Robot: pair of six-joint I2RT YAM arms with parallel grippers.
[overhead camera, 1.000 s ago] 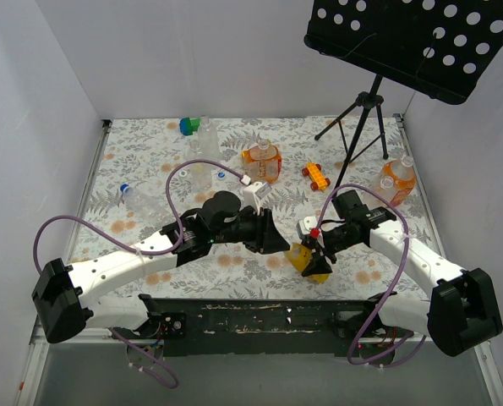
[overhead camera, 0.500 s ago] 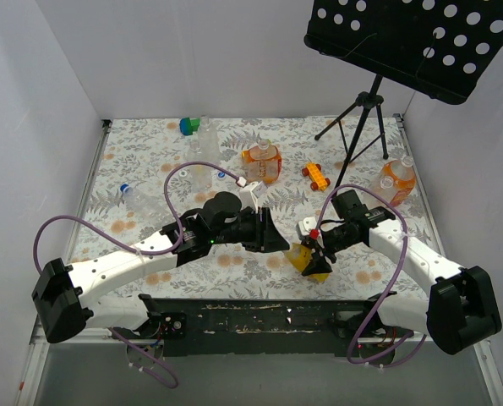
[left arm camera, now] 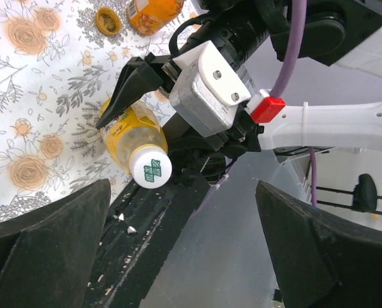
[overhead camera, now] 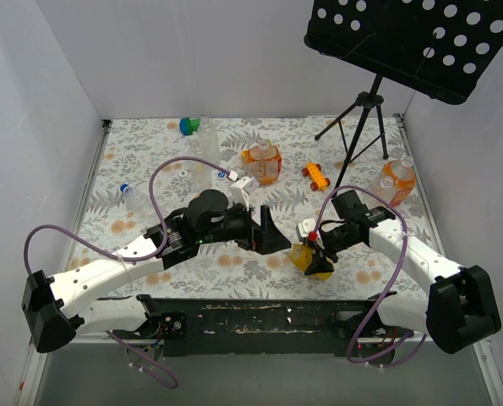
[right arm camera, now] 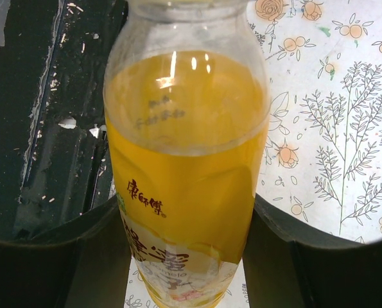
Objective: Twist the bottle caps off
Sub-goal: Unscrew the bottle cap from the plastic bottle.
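Quick status on the cap job. The yellow bottle (right arm camera: 187, 160) is clamped around its body by the right gripper (overhead camera: 316, 260). It is held tilted over the near edge of the table (overhead camera: 141, 152), right by the black rail. A finger can be seen pressed against each side of the bottle in the right wrist view, so that grip looks solid.

The white cap (left arm camera: 150, 168), with a green mark on top, is seated on the neck and is pointed toward the left arm. The left gripper (overhead camera: 270, 230) is spread wide, with nothing caught between its fingers (left arm camera: 49, 244). It is lined up facing the cap but is kept apart from it, so no contact there.

The rest of the bottles are scattered farther back on the flowery cloth. A squat orange bottle (overhead camera: 262, 162) is stood near the middle, and a toy car (overhead camera: 315, 175) is parked just beside it. A second orange bottle (overhead camera: 397, 180) is placed by the right wall, with a loose yellowish cap (left arm camera: 107, 20) laid next to it. Clear bottles (overhead camera: 207, 134) are found toward the back left, near a green-and-blue block (overhead camera: 188, 127).
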